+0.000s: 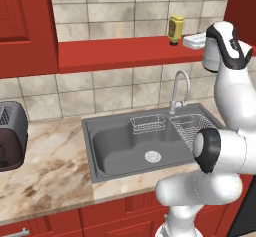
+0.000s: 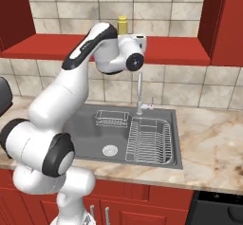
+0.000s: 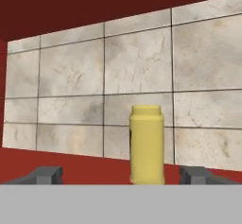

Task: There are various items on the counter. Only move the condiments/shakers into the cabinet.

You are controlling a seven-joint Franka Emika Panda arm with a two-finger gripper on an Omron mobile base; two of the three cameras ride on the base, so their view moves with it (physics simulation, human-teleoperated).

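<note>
A mustard-yellow bottle [image 3: 147, 145] with a dark label stands upright on the red shelf of the cabinet [image 1: 115, 51], in front of its beige tile back wall. In the left base view this bottle [image 1: 175, 29] is just left of my white hand. In the right base view only the bottle's top [image 2: 122, 24] shows, behind my arm. My gripper [image 3: 122, 175] is open. Its fingertips [image 3: 45, 174] stand wide to either side of the bottle, with a gap on each side and no contact. The gripper [image 1: 190, 42] hovers at shelf height.
Below the shelf a grey sink [image 1: 130, 146] with a faucet [image 1: 179, 88] and a wire dish rack [image 2: 148, 141] is set into the marble counter [image 1: 50, 166]. A dark grey toaster [image 1: 10, 136] sits at the far left. Red cabinet walls [image 2: 228, 20] bound the shelf.
</note>
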